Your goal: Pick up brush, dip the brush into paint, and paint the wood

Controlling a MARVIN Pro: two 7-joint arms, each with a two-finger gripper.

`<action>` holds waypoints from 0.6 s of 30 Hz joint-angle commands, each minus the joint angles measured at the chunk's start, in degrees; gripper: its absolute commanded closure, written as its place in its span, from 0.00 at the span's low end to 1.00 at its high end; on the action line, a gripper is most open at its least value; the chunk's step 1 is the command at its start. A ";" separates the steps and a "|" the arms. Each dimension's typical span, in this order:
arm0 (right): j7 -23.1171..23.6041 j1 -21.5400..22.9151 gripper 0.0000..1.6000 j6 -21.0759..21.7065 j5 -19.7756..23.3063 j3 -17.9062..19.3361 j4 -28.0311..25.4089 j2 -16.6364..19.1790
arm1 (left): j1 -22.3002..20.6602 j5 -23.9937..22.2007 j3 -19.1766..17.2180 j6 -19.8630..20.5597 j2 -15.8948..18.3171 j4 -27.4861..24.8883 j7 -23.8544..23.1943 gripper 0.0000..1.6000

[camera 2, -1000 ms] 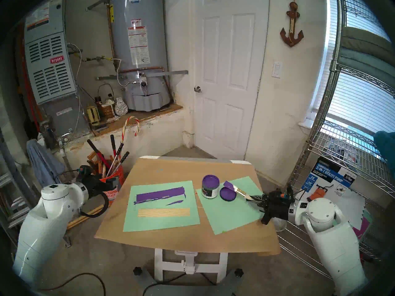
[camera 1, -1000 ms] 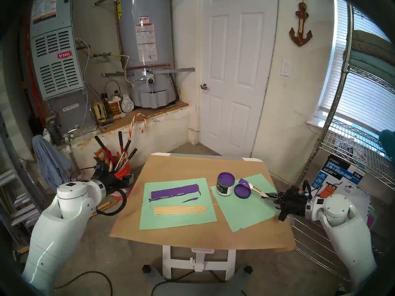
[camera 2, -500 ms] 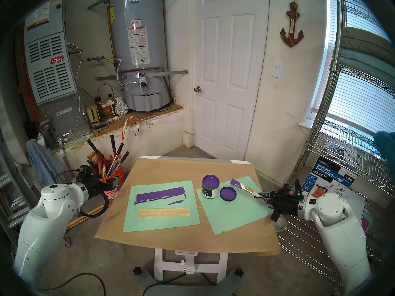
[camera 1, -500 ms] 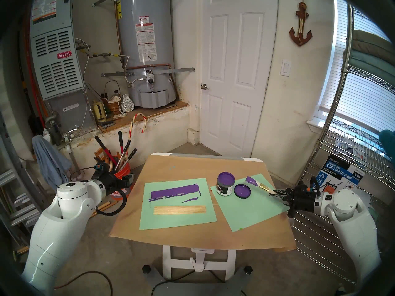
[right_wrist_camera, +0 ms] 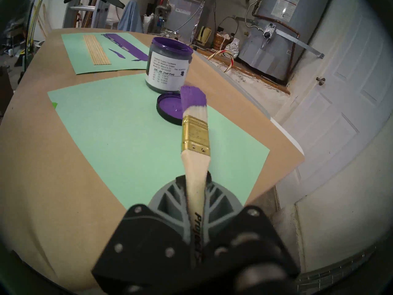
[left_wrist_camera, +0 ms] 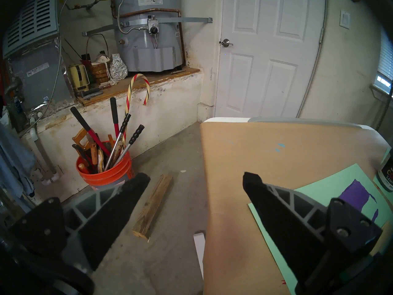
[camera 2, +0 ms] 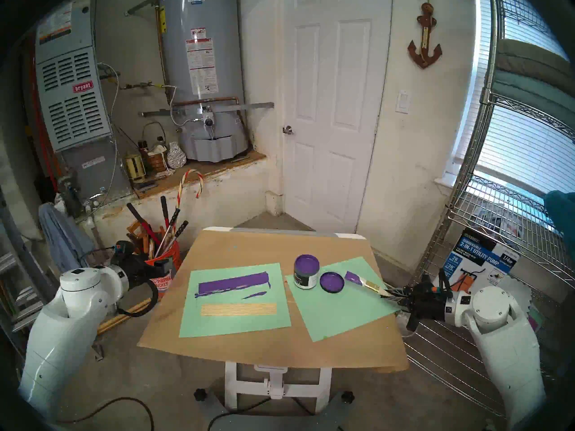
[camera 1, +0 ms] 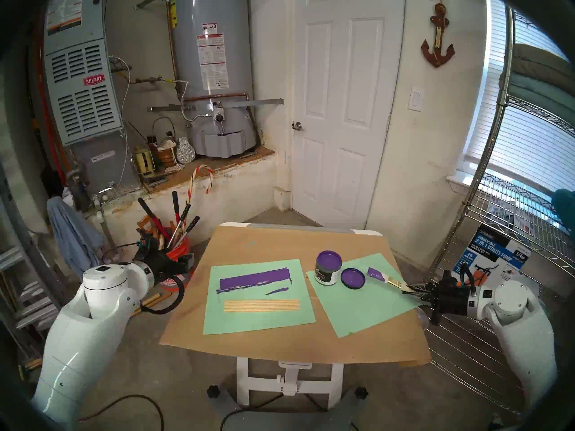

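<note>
My right gripper [camera 1: 407, 287] [right_wrist_camera: 196, 177] is shut on the pale handle of the brush [camera 1: 385, 277] [camera 2: 364, 283] [right_wrist_camera: 195, 137], at the table's right edge. The purple-coated bristles hover just right of the dark lid [camera 1: 352, 278] [right_wrist_camera: 169, 106]. The open jar of purple paint [camera 1: 328, 267] [camera 2: 306, 271] [right_wrist_camera: 169, 65] stands left of the lid. The wood [camera 1: 262, 305] [camera 2: 239, 309] [right_wrist_camera: 96, 49], a bare tan panel of sticks, lies on the left green sheet. My left gripper [camera 1: 183, 264] [left_wrist_camera: 195, 181] is open and empty, off the table's left side.
A purple smear [camera 1: 255, 280] marks the left green sheet [camera 1: 258, 323] behind the wood. A second green sheet [camera 1: 364, 306] lies under jar and lid. Brown paper [camera 1: 292, 346] covers the table. An orange tool bucket [left_wrist_camera: 105, 171] stands left, a wire shelf [camera 1: 497, 312] right.
My right arm has drawn back to the right with the brush. The bristles moved from over the lid's far edge to just right of it and sank lower. The left arm stayed still.
</note>
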 commanded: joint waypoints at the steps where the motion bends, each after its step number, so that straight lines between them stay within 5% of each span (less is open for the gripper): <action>1: -0.68 0.47 0.99 -1.79 -1.27 0.35 -0.45 0.52 | -0.23 -0.11 -0.54 -0.10 0.09 -0.88 0.08 0.00; 18: -0.11 1.30 0.95 -2.37 -2.99 0.49 1.41 0.74 | -0.23 -0.11 -0.55 -0.10 0.09 -0.88 0.08 0.00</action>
